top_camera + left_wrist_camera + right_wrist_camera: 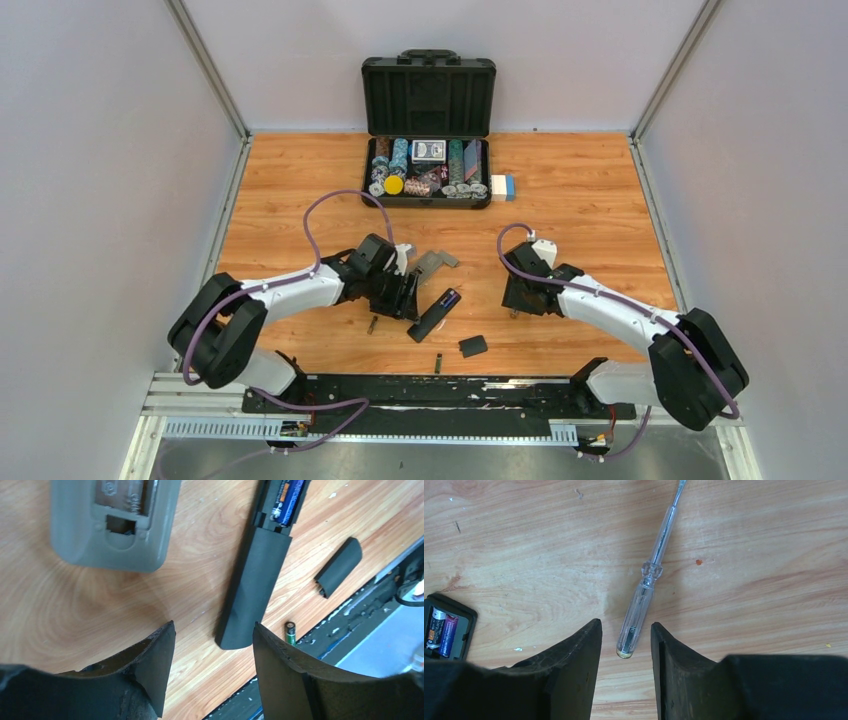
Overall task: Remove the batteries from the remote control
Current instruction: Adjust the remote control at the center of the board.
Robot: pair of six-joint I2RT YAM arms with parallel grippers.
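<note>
Hovering with left gripper [214, 627] open, empty, over remote [260, 570]; straddling screwdriver [649, 575] with right gripper [625, 625], jaws parted, not gripping. Got cover [340, 565] off, two batteries [290, 631] out; yet to pull two batteries [438, 630].

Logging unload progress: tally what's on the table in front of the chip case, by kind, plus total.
Remotes: 2, grey remote and black remote
Seated batteries, in black remote: 2
Loose batteries: 2
Battery covers: 2
Screwdriver: 1
Total: 9
</note>
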